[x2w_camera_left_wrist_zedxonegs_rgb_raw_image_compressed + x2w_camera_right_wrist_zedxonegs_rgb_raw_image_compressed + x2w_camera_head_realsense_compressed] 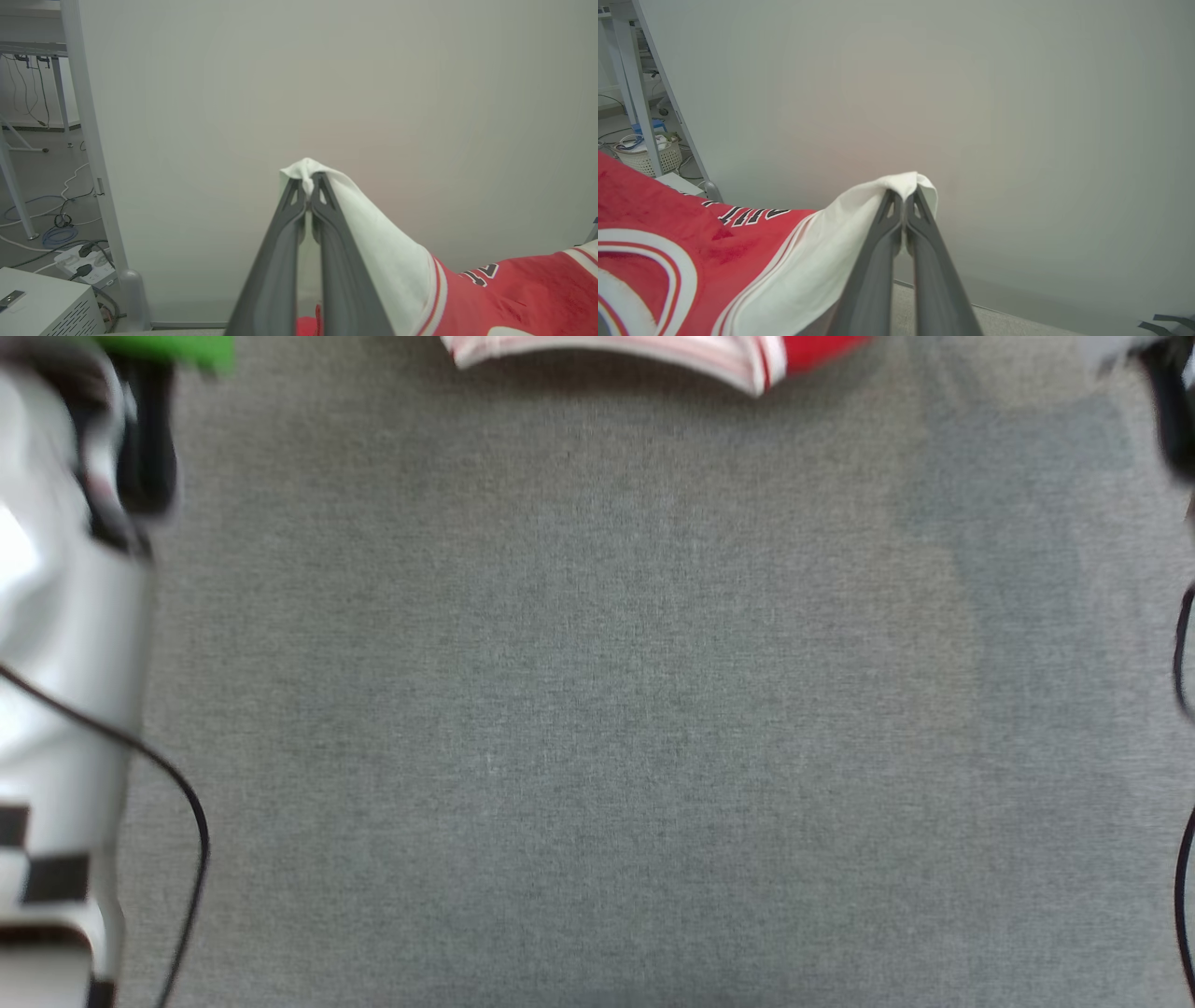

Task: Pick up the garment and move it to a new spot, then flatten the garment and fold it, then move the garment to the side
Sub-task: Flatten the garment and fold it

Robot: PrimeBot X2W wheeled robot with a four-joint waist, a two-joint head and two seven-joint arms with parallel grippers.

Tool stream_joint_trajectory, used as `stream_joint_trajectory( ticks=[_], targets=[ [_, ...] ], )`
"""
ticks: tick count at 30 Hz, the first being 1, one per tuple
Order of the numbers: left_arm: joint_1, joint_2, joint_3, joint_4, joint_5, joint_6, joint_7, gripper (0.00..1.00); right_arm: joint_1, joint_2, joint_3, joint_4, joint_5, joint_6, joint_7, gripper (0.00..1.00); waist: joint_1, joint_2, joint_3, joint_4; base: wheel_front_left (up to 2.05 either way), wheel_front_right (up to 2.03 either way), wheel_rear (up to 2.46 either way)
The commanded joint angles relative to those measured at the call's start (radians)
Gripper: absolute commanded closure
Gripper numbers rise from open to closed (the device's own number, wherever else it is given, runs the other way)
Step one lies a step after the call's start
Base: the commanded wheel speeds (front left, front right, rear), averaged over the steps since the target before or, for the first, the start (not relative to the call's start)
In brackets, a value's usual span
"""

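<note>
The garment [514, 289] is a red jersey with white sleeves and black white-outlined lettering, held up in the air in front of a pale wall. My left gripper [308, 186] is shut on a pinch of its white sleeve cloth. My right gripper [903, 198] is shut on the other white sleeve, and the garment [691, 242] stretches away to that view's left. In the head view a striped white band and a red edge of the garment [653, 355] hang at the top edge above the grey table [597, 709].
My pale left forearm [65, 663] with a black cable runs along the head view's left edge; dark cables show at the right edge. Beyond the table are a white frame post [88, 140], a power strip with cables [79, 261] and a white basket [644, 156].
</note>
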Motion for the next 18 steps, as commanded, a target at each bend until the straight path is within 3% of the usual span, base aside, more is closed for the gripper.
stream_joint_trajectory(
  ticks=[1,10,18],
  targets=[
    [0.083,-0.004,0.020,-0.024,0.012,0.004,-0.006,1.00,0.064,-0.012,0.010,-0.024,0.014,0.000,-0.008,1.00,0.0001,0.0000,-0.086,0.000,0.00,0.00,0.00],
    [0.511,-0.017,0.100,-0.143,0.025,0.018,-0.006,1.00,0.441,-0.060,0.011,-0.152,0.050,0.000,-0.010,1.00,0.0001,0.0000,-0.268,-0.002,0.00,0.00,0.00],
    [0.835,0.012,0.138,-0.208,-0.011,0.062,0.008,1.00,0.754,-0.084,-0.045,-0.226,0.047,0.000,0.024,1.00,0.0001,0.0000,-0.395,-0.009,0.00,0.00,0.00]
  ],
)
